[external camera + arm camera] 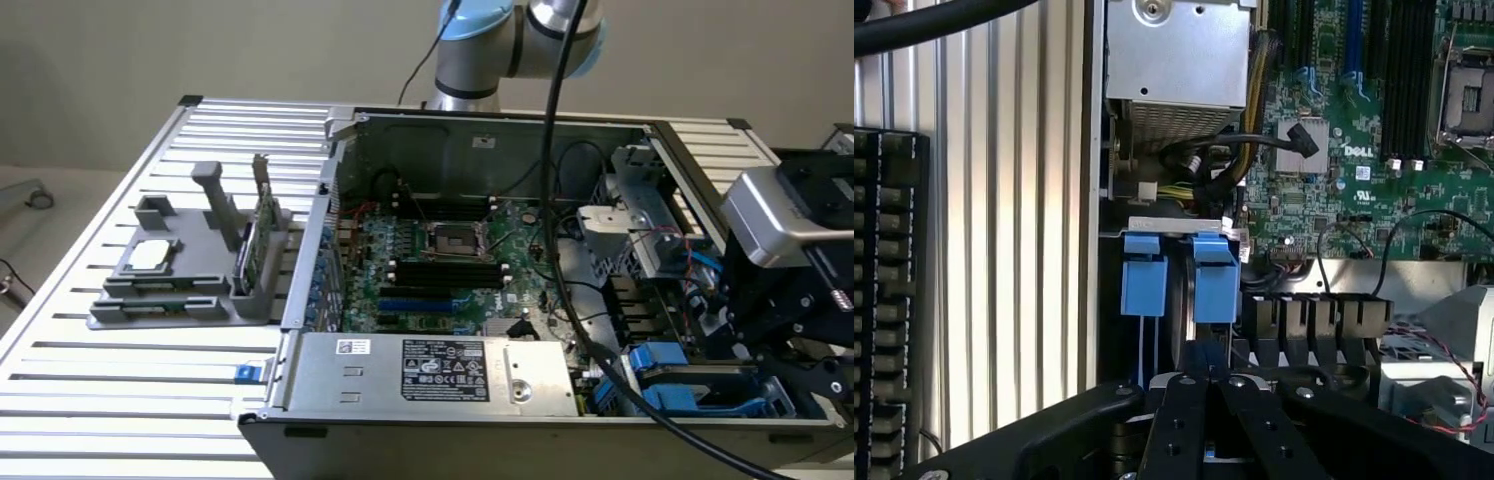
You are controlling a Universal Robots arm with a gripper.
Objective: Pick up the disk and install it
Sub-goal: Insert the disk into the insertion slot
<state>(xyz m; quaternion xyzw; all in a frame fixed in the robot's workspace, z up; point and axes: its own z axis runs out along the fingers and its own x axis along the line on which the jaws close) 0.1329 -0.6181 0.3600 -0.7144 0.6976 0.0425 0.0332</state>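
The hand [1209, 378] is clenched, apparently on no disk, close to the blue carriers. Beyond, the motherboard [1374, 170] is seen exposed in the opened case [534, 450].

soft, even light from above fills the exterior view: the ribbed tabletop [120, 400] looks pale and bright, the inside of the case [467, 140] dimmer. in the wrist view the tabletop glares faintly, while the black claw [1209, 375] lies in deep shadow.
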